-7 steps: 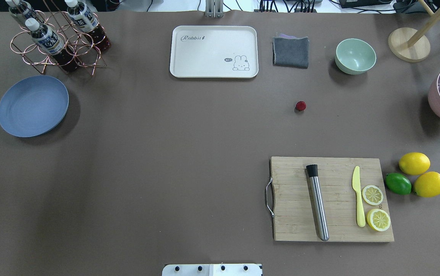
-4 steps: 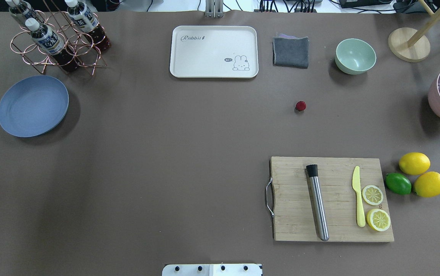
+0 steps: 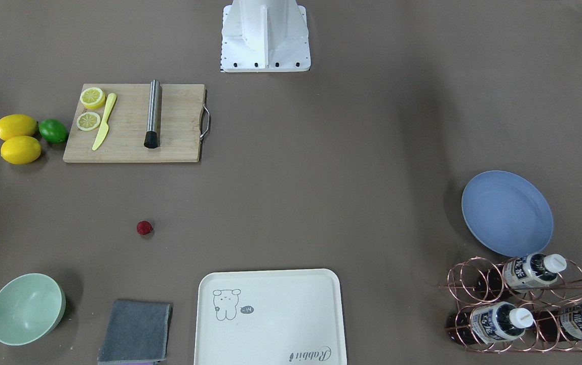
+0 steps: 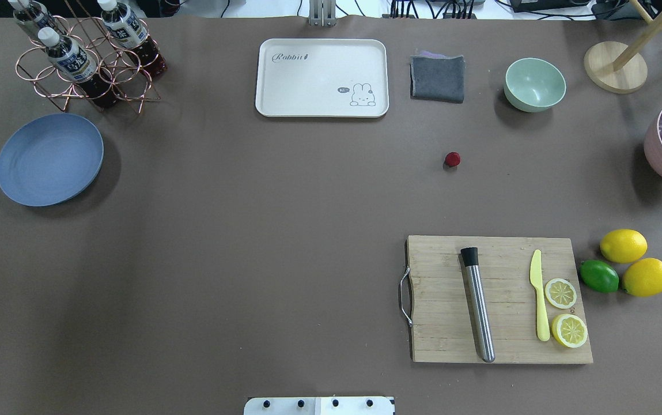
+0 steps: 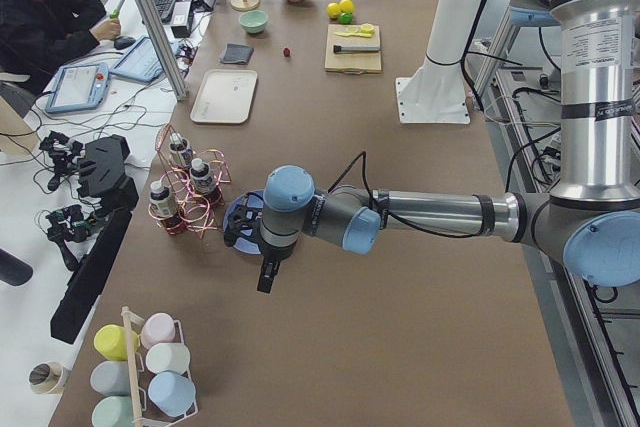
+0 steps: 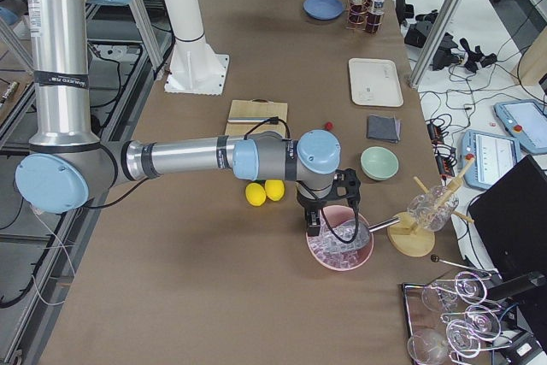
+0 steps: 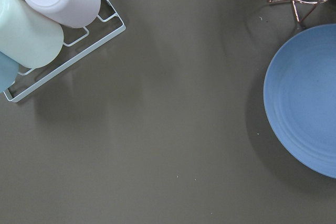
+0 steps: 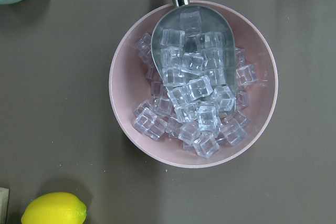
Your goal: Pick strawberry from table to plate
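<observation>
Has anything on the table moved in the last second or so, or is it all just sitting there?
Nothing visibly changed in the overhead view. The strawberry lies in the same spot on the table, far from the blue plate, which is as empty as before. No arm has come into that view.

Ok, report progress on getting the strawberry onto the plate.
Nothing done yet: the strawberry lies on the table, far from the empty plate. Neither gripper is near it: the left gripper hangs by the plate, the right gripper over an ice bowl. Left: grasp, carry, place.
</observation>
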{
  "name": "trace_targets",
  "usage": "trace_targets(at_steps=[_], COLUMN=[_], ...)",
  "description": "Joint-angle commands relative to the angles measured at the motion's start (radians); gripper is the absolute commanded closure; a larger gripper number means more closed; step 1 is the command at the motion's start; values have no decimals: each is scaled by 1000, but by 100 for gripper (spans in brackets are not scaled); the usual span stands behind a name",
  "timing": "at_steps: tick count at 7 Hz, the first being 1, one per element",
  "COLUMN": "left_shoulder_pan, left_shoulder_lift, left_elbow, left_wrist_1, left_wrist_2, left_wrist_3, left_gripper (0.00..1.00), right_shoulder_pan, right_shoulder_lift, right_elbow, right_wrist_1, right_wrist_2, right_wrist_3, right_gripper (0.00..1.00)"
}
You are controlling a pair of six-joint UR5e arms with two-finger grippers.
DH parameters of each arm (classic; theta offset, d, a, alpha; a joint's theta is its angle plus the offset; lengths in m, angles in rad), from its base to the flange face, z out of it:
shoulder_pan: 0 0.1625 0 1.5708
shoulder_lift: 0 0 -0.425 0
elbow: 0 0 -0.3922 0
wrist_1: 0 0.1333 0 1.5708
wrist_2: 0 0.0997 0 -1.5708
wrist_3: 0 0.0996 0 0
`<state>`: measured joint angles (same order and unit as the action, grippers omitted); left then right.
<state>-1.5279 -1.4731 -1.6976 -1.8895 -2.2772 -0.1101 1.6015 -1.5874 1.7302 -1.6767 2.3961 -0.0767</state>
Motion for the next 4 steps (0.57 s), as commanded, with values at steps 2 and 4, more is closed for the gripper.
trace_targets(at_steps=[2,4], left_shoulder_pan=[0,0], left_shoulder_lift=[-9,-9], left_elbow=[-4,6], left_wrist_1=[0,-3], left_wrist_2=[-2,-1], left_wrist_3=[-2,1], left_gripper=[2,2], right_shoulder_pan=[2,5], right_shoulder_lift=[1,0], right_elbow=[0,0], right_wrist_1=[0,0], right_wrist_2=[0,-3], right_wrist_3=[0,0], right_gripper=[0,0])
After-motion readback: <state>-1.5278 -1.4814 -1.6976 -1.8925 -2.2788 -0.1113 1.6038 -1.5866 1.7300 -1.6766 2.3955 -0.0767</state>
